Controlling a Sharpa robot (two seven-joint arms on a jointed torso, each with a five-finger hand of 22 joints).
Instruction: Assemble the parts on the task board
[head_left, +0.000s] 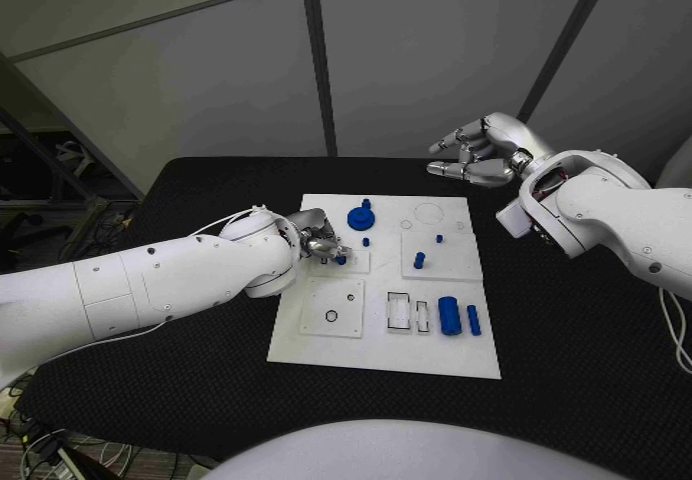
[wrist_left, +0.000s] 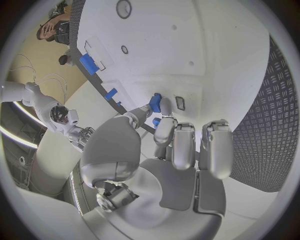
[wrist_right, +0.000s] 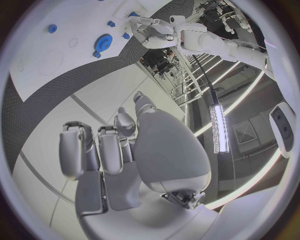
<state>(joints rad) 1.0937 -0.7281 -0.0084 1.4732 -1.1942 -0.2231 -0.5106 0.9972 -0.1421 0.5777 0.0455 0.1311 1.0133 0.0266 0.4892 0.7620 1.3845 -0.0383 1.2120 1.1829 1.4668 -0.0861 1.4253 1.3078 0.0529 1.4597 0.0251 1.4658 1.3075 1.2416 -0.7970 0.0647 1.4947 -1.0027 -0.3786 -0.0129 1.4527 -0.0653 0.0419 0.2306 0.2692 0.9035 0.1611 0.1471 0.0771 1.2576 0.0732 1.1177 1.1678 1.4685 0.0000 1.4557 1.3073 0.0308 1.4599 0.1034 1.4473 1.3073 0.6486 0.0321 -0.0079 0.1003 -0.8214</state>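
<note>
The left hand (head_left: 320, 243) reaches over the task board (head_left: 387, 350), fingers (wrist_left: 164, 131) pinching a small blue peg (wrist_left: 155, 103); the right hand (head_left: 480, 152) hovers beyond the board, fingers loosely curled, holding nothing.

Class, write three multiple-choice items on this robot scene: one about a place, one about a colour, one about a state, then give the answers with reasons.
1. Where is the left robot hand?
A. over the task board
B. off the table
C. at the board's near edge

2. What colour is the gear?
A. red
B. blue
C. green

3. What is the right robot hand doing?
A. holding a gear
B. pressing the board
C. holding nothing

Answers: A, it reaches over the board's left side; B, the gear is plainly blue; C, it hangs beyond the board, nothing in it.
</note>
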